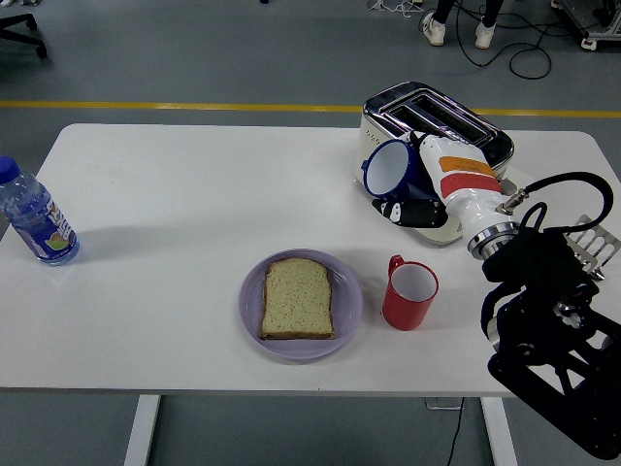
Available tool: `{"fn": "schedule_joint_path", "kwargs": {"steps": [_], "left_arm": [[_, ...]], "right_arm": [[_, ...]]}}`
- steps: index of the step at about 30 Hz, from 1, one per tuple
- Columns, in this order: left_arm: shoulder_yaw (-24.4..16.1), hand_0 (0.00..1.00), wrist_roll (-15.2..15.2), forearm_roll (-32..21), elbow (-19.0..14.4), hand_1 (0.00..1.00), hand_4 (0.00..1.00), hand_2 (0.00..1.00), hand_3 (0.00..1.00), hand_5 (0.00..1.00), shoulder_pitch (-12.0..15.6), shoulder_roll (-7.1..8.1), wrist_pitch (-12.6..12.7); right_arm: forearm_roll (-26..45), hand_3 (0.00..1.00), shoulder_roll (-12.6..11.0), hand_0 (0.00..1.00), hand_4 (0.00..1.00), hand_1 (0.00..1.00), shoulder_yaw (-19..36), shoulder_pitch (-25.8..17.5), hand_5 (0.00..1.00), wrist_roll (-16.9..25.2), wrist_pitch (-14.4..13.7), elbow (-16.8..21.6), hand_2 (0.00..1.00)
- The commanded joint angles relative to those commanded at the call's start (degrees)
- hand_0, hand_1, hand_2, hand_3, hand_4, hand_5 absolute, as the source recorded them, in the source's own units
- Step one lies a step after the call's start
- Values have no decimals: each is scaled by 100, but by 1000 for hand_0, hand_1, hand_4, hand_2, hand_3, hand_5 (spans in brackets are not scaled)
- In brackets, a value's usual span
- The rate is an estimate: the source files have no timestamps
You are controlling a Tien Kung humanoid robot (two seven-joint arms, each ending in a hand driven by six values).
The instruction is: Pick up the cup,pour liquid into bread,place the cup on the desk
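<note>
Right hand (pixel 427 189): one, entering from the right on a black arm with a white forearm section; dark fingers (pixel 403 210) wrapped under and around the blue cup (pixel 396 168), holding it clear of the worktop (pixel 194 194). Left hand: not visible.

Blue cup: one, white inside, tilted so its mouth faces left and slightly up; held in front of the toaster's left face, above the worktop and up and to the right of the plate. Whether it contains liquid cannot be told.

Red cup (pixel 409 292): one, upright on the worktop, white inside, handle toward the left; just beside the plate on its right, apart from the hand.

Plate (pixel 347 311): one, lilac, round, near the worktop's front edge, centre.

Bread (pixel 298 298): one slice, lying flat on the plate.

Toaster (pixel 434 116): one, cream body with chrome top, two slots, on the far right part of the worktop, partly covered by the hand and blue cup.

Water bottle (pixel 35 217): one, clear with blue cap, upright at the far left edge, well apart from everything else.

Person's feet (pixel 456 31): two white shoes on the floor beyond the worktop.
</note>
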Motion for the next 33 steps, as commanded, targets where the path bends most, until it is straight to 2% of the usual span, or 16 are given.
{"fn": "schedule_joint_path", "kwargs": {"steps": [7,20,32,33], "left_arm": [[-6,632,2,-9,0,638,242,650,503,862,2,3,2],[14,632,4,-29,1,639,243,651,503,864,-5,4,2],[34,633,0,-61,3,639,243,650,503,863,14,-13,3],[34,633,0,-62,3,639,243,649,503,863,15,-14,3]], "right_arm": [[-196,570,-24,385,676,420,-292,225,2,0,169,-58,569],[-266,572,-197,388,670,421,-1203,860,2,0,494,-193,569],[-808,572,-335,416,657,429,-1761,1476,2,0,1058,-283,573],[-816,571,-341,453,644,453,-1778,1490,2,0,1070,-282,580]]}}
